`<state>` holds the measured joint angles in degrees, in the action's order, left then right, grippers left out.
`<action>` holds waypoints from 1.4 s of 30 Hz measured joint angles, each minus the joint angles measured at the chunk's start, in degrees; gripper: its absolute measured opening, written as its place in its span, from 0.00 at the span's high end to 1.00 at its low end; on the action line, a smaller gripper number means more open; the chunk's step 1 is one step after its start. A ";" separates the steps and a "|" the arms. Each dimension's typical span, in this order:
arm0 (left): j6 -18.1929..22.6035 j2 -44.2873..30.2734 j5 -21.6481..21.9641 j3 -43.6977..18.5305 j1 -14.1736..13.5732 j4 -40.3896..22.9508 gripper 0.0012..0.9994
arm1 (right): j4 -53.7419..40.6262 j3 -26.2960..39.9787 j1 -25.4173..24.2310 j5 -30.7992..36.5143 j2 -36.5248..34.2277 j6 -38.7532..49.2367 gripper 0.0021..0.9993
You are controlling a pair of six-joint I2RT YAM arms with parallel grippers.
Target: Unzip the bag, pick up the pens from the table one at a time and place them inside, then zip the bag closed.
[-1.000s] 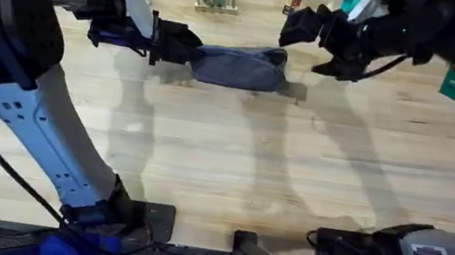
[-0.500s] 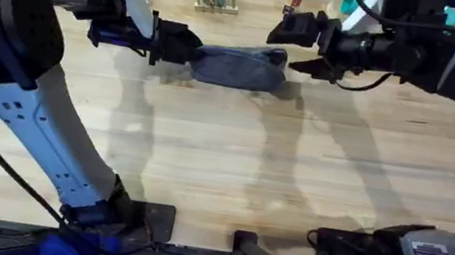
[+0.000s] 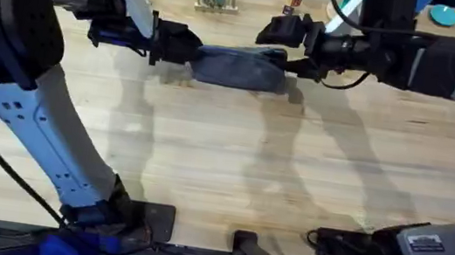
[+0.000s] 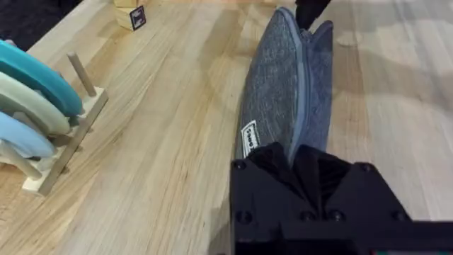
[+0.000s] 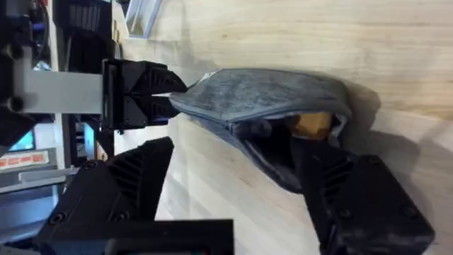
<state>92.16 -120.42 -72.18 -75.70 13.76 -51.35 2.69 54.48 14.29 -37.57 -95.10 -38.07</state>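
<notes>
My left gripper (image 3: 187,49) is clamped shut on the near end of the bag (image 3: 240,66). Left wrist view confirms it: both fingers pinch the fabric end (image 4: 294,159) just below the white label (image 4: 248,138).

My right gripper (image 3: 295,50) is spread wide at the opposite end of the bag, one finger on the far side, the other touching or nearly touching the bag's end. In the right wrist view the fingers (image 5: 340,180) straddle that end, and the bag (image 5: 262,99) gapes there, something tan visible inside. Not gripping anything that I can see.

The bag lies on the table (image 3: 233,155) towards the far edge, stretched between both arms, zipper seam up.

Risks, as I judge them:
- Can't pick out the pull tab. Closing on fabric instead would drag the bag, not the zipper.
- A hard pull could slip the bag from the left pinch, since it holds only the tip.
- The disc rack (image 4: 42,106) sits close on the left.
</notes>
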 joint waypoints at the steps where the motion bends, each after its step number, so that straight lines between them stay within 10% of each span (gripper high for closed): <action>1: 0.00 0.00 0.00 0.00 0.00 0.00 0.96 | 0.09 0.00 0.16 -0.08 -0.35 -0.30 0.00; 42: 0.00 0.00 0.07 0.00 0.00 0.03 0.96 | 14.84 -0.02 2.39 -2.08 -3.87 -9.15 0.00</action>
<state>92.16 -120.42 -72.12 -75.70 13.76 -51.32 17.53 54.46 16.69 -39.65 -98.97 -47.22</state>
